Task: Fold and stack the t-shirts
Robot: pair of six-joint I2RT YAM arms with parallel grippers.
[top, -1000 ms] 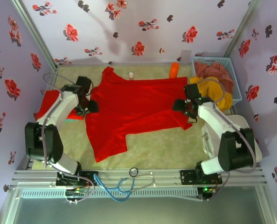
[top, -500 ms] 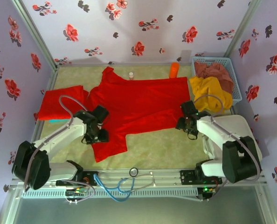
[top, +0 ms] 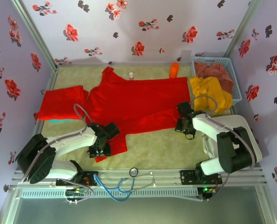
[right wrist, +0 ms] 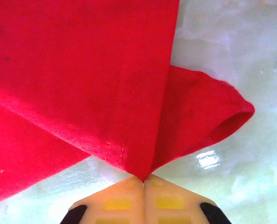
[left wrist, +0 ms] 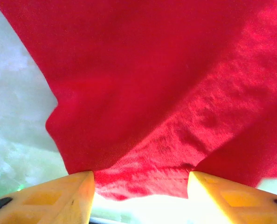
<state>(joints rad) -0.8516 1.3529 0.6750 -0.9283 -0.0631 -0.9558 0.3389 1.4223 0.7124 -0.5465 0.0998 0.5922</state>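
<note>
A bright red t-shirt lies spread flat across the middle of the table. A second red t-shirt lies folded at the left. My left gripper sits low at the spread shirt's near left corner. In the left wrist view its yellow fingers stand apart, and the shirt's hem lies between them, so my left gripper is open. My right gripper is at the shirt's near right corner. In the right wrist view my right gripper is shut on a folded point of red cloth.
A blue basket of clothes stands at the back right, with a yellow cloth spilling in front of it. An orange cup and a small white bottle stand behind the shirt. A stethoscope lies on the front rail.
My left arm swung from the shirt's left edge down to its near left corner. My right gripper dropped to the near right corner and shut on the cloth.
</note>
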